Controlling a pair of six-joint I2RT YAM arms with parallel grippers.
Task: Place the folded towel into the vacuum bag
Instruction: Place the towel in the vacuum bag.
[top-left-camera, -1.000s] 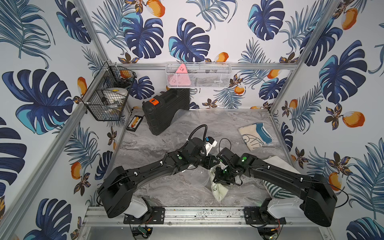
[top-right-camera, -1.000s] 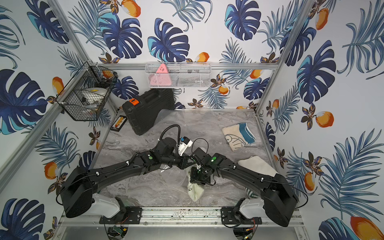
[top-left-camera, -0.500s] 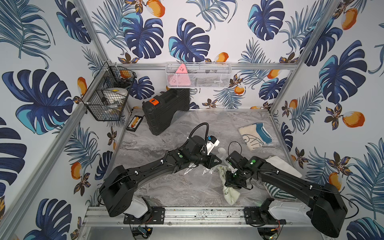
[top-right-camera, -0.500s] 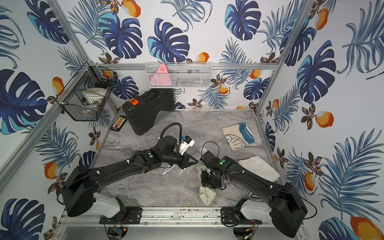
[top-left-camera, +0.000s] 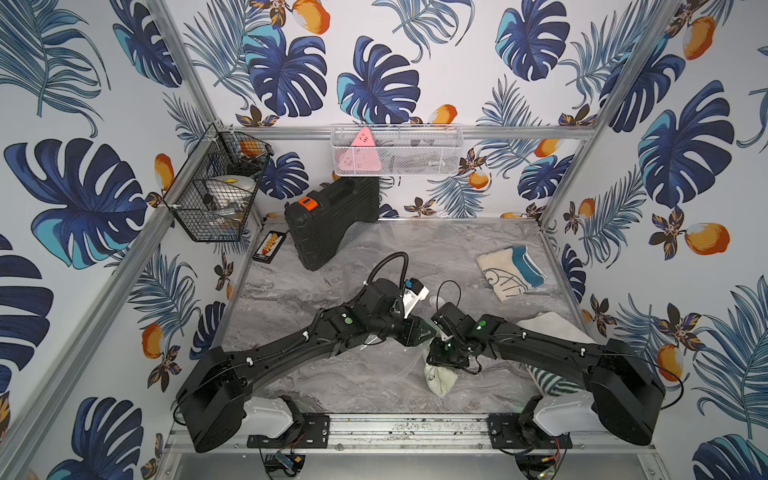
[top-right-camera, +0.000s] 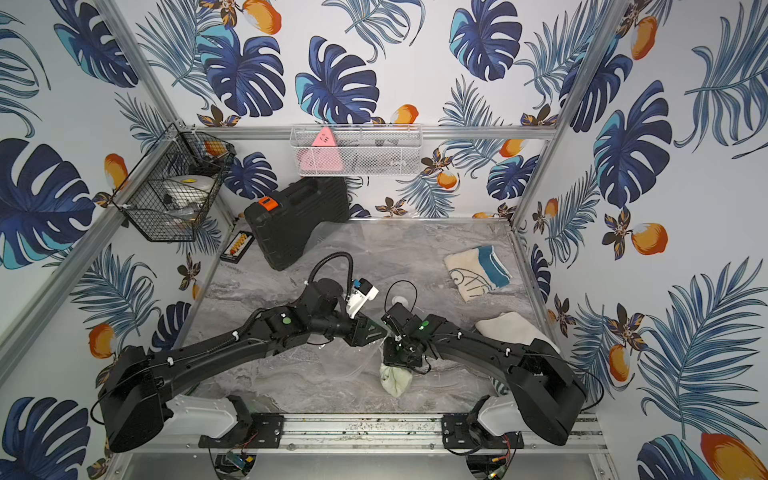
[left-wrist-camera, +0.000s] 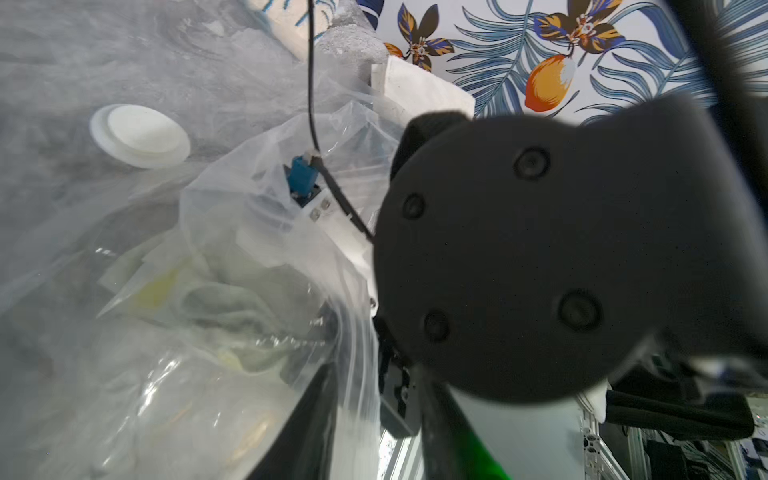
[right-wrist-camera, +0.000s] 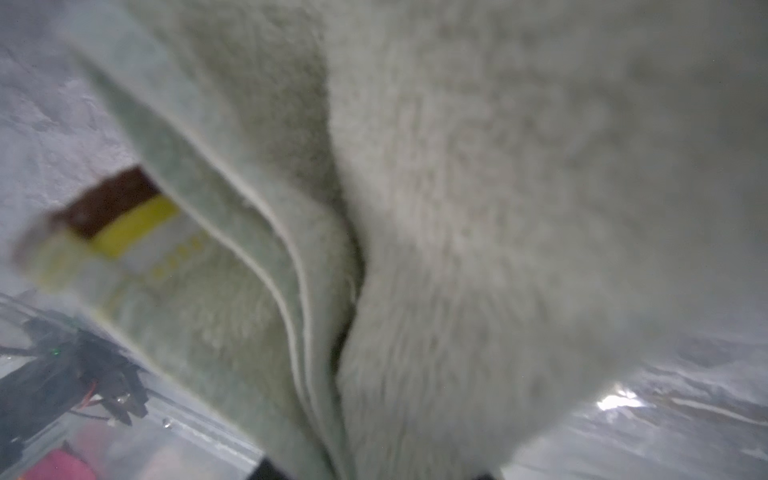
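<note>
Top view: 1 vacuum bag (top-right-camera: 349, 361), 1 pale-green towel (top-right-camera: 395, 380).

Pale green towel (top-right-camera: 395, 382) at the clear bag (top-right-camera: 345, 361)
In a top view I see the right gripper (top-right-camera: 397, 365) directly over the bunched towel, the left gripper (top-right-camera: 381, 332) just beside it at the bag's crinkled plastic. Both have their jaws partly open. A patterned towel (top-right-camera: 478, 270) lies well apart.

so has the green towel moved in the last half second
Yes. In a top view the green towel has shifted left, ending farther from the right base bracket.
</note>
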